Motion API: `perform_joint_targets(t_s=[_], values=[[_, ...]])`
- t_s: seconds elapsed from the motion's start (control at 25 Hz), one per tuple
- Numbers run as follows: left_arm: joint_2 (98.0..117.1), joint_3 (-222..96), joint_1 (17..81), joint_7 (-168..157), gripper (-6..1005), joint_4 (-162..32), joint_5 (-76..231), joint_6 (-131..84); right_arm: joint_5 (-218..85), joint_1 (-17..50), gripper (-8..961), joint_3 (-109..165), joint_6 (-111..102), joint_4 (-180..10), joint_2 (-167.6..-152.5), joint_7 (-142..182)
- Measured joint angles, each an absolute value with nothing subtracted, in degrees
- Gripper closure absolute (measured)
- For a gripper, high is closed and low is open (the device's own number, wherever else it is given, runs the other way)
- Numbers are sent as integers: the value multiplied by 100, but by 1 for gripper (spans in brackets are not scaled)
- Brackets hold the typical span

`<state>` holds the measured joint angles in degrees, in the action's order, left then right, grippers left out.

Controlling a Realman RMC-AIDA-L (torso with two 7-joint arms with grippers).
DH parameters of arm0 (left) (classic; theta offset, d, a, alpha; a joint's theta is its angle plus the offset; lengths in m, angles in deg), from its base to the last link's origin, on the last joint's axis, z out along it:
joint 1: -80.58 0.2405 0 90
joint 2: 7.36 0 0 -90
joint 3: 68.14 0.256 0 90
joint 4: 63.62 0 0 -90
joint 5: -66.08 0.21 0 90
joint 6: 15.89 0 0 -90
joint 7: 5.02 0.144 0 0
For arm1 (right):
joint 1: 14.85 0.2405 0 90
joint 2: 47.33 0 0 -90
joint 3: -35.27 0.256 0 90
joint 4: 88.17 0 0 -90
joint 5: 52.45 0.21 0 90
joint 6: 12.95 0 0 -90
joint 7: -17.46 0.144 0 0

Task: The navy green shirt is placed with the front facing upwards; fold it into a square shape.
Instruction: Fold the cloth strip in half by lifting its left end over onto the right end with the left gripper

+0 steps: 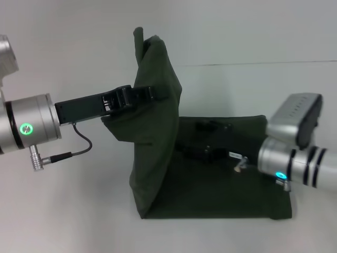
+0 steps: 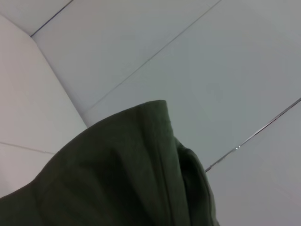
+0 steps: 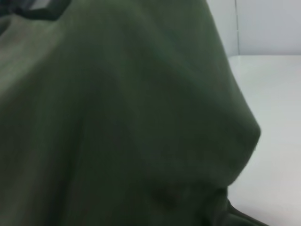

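My left claw [image 1: 150, 94] clamped on shirt [image 1: 210, 179] fabric, left side of shirt lifted high off table [image 1: 79, 211], hanging as tall flap. My right claw [image 1: 210, 153] low over flat part of shirt at right, dark against cloth; can't tell its grip. Rest of shirt spread flat on white table, plain green side showing.

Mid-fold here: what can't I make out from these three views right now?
- Right pincer: head view, dark against the navy green shirt; grip can't be told, outline unclear.
- Left pincer: head view, tips sunk in the raised fold.
- Chest lettering, neck label: unseen in every view.
- Right wrist view: mostly close cloth and the table.
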<state>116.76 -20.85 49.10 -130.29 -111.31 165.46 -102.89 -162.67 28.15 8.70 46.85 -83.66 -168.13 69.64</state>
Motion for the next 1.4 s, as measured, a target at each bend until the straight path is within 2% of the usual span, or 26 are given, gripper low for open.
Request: perform_joint_targets(t_s=[0.48,0.96,1.2,1.4], values=[[11681,-2070,4946,-12946,872,-11144,16465,-10407,-16188,3572,68,1229,3279,-9200,-16842,6185],[11674,-2074,4905,-12831,852,-11143,16460,-10498,-16227,3957,68,1604,3102,-9720,-16886,5559],[11666,-2101,4912,-12774,843,-11115,16460,-10468,-16224,3836,68,1819,3085,-9733,-16841,5475],[11675,-2086,4925,-12737,834,-11094,16460,-10416,-16207,3362,68,1903,3449,-9462,-16765,5562]])
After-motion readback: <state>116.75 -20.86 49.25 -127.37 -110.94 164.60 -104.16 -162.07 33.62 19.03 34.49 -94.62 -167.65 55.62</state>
